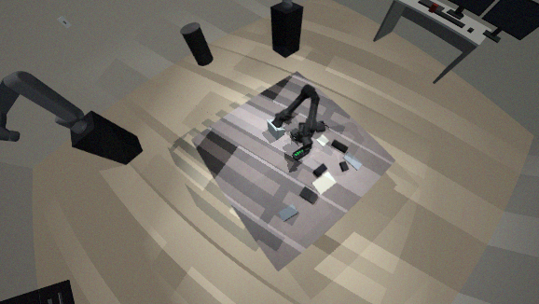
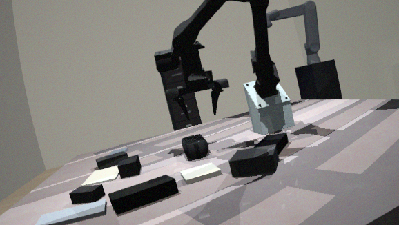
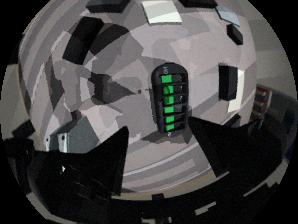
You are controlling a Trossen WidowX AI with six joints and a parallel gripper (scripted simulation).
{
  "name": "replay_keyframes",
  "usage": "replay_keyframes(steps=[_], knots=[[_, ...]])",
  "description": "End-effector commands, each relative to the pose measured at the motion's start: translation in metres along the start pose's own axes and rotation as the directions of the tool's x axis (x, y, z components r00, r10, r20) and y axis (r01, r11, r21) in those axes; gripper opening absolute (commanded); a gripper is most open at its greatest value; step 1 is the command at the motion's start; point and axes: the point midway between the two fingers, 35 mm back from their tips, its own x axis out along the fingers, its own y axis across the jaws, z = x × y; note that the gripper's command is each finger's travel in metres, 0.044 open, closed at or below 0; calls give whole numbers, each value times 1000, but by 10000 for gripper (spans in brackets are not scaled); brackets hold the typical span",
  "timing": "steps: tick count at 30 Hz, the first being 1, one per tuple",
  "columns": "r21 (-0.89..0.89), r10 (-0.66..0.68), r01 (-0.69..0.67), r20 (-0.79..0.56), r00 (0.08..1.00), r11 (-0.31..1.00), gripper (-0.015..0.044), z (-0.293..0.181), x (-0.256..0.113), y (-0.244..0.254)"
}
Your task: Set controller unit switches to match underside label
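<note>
The dark grey controller unit point(image 1: 300, 153) point(image 2: 195, 146) point(image 3: 170, 100) sits on the bench with its switch side up. In the wrist view each rocker switch shows a green left half and a dark right half. The tilt of each rocker is too small to tell, and the underside label is hidden. My gripper point(image 2: 201, 116) point(image 3: 158, 124) is open and empty. It hangs above the unit, with its fingers well apart and touching nothing.
The arm stands on a pale blue-grey box point(image 2: 276, 119) point(image 3: 85, 135). A dark block point(image 2: 253, 162), a long black block point(image 2: 143, 193), a small cream plate point(image 2: 200, 172), a larger cream plate point(image 1: 324, 183) and a pale blue strip point(image 2: 72, 212) lie around the unit, with several other dark blocks.
</note>
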Motion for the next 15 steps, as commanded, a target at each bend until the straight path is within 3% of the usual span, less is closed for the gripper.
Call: replay_keyframes(steps=[1, 11, 15], knots=[[2, -55, 55, -20, 998, 999, 282, 11, 14, 5], [9, -255, 255, 34, 966, 967, 20, 49, 44, 19], [9, -258, 258, 36, 965, 966, 0, 50, 44, 20]])
